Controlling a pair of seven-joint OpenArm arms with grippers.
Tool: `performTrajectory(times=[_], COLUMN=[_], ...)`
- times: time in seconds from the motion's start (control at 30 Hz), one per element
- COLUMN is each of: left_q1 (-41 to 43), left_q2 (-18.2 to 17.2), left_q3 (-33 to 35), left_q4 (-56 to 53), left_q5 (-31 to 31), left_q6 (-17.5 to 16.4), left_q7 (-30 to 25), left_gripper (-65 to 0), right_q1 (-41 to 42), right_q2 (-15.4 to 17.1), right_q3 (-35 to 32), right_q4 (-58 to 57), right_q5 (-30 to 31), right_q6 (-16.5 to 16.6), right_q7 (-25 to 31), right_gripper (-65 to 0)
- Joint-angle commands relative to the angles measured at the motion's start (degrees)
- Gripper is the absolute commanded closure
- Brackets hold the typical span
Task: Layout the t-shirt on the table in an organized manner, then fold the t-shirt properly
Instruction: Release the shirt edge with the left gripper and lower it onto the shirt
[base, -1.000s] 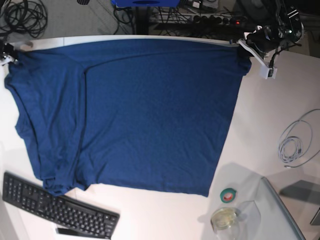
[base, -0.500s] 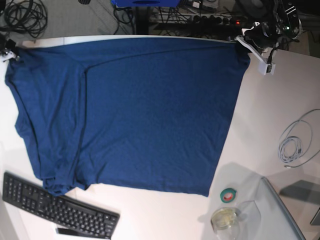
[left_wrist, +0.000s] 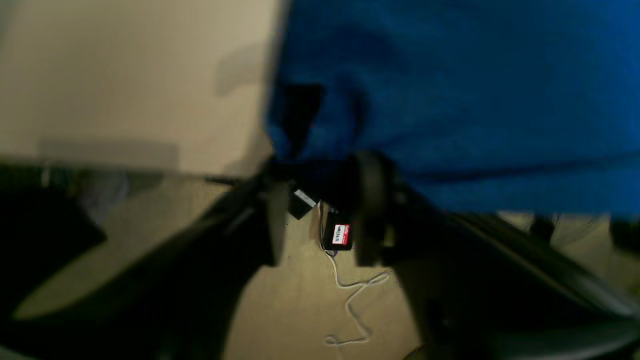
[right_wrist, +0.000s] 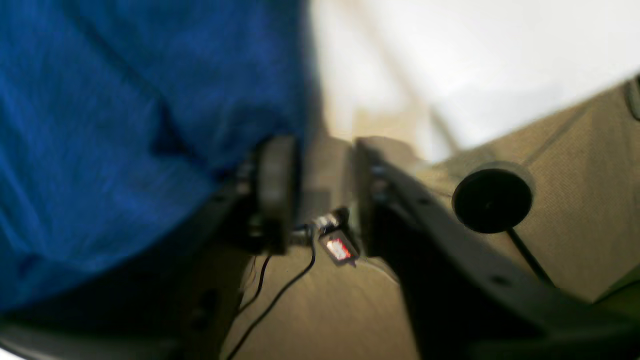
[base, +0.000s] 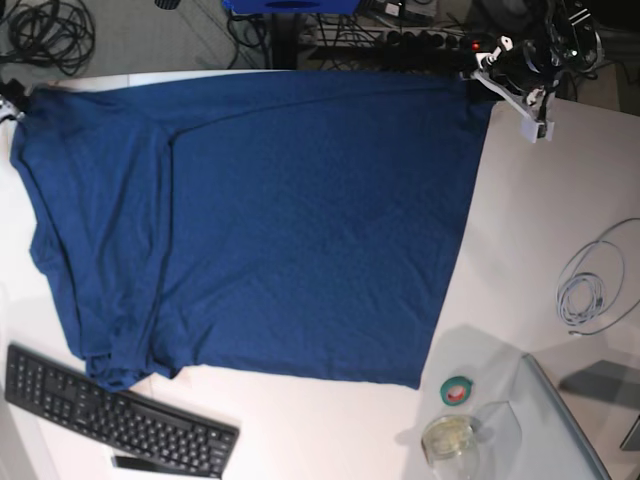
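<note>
Wrist cams: both grippers (left_wrist: 315, 210) (right_wrist: 317, 195) seemingly apart.

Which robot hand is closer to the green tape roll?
The left gripper. It is at the table's far edge on the tape roll's side; the right gripper is at the t-shirt's opposite far corner, across the whole shirt.

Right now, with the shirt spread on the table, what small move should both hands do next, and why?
Probably draw both hands back clear of the plain dark navy cloth t-shirt. The left hand and right hand stand open at its far corners, gripping nothing, and it lies flat on the white table.
</note>
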Motion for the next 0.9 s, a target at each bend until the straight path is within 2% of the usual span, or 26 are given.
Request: performTrajectory(times=[0.0, 0.13, 0.2, 0.33, 0.5, 0.53, 0.57, 0.6, 0.63, 0.67, 0.73, 0.87], left_q1=[0.2, 0.2, -0.1, -0.6, -1.0, -1.5, -2.8, -3.8, -5.1, -6.5, -9.2, -14.2], left_q2=[-0.5, -0.6, -0.6, -0.6, -0.4, -0.2, 0.5, 1.1, 1.4, 1.5, 1.4, 1.4], left_q3=[-0.4, -0.7, -3.7, -9.2, -11.8, -11.1, -9.9, -8.5, -6.5, -4.0, 0.7, 5.1], left_q4=[1.0, 1.3, 1.4, 2.5, 9.5, 10.7, 11.8, 12.0, 11.6, 10.5, 6.8, -3.0], left_q5=[-0.5, -0.5, -0.6, -0.7, -0.8, -0.9, -0.8, -0.6, -0.4, -0.4, -0.4, -0.4], left_q6=[1.0, 4.7, 5.0, 5.0, 4.9, 4.9, 4.9, 4.9, 4.9, 4.9, 5.1, 5.1], left_q7=[-0.5, -0.6, -0.6, -0.6, -0.5, -0.6, -0.6, -0.6, -0.6, -0.6, -0.6, -0.6], left_gripper=[-26.5, -35.1, -36.7, -36.9, -35.4, -33.2, -26.3, -17.1, -4.8, 0.0, 0.0, 0.0], right_q1=[0.0, -0.1, -0.2, -0.4, -0.2, 0.2, 1.4, 2.5, 3.3, 4.1, 6.2, 9.2], right_q2=[1.1, 1.1, 1.1, 1.1, 1.1, 1.1, 1.3, 1.6, 1.9, 2.7, 3.4, 3.8], right_q3=[1.0, 3.7, 4.3, 4.3, 3.7, 2.7, 0.4, -2.0, -4.0, -6.3, -9.6, -12.4], right_q4=[1.0, 1.2, 2.5, 5.9, 11.0, 11.4, 11.4, 11.0, 10.1, 9.0, 6.7, 0.4], right_q5=[0.3, 0.2, 0.2, 0.2, 0.4, 0.5, 0.2, 0.2, 0.1, 0.1, 0.1, 0.1], right_q6=[-0.1, -0.1, -0.1, -0.1, -1.2, -1.0, 0.1, 1.5, 2.8, 3.7, 3.6, 3.6], right_q7=[0.5, 0.7, 0.6, 0.4, 0.9, 1.1, 2.1, 3.3, 4.1, 4.6, 4.5, 4.9], right_gripper=[-25.7, -31.4, -31.8, -31.8, -31.2, -30.8, -28.2, -24.6, -19.2, -12.5, -1.1, -1.8])
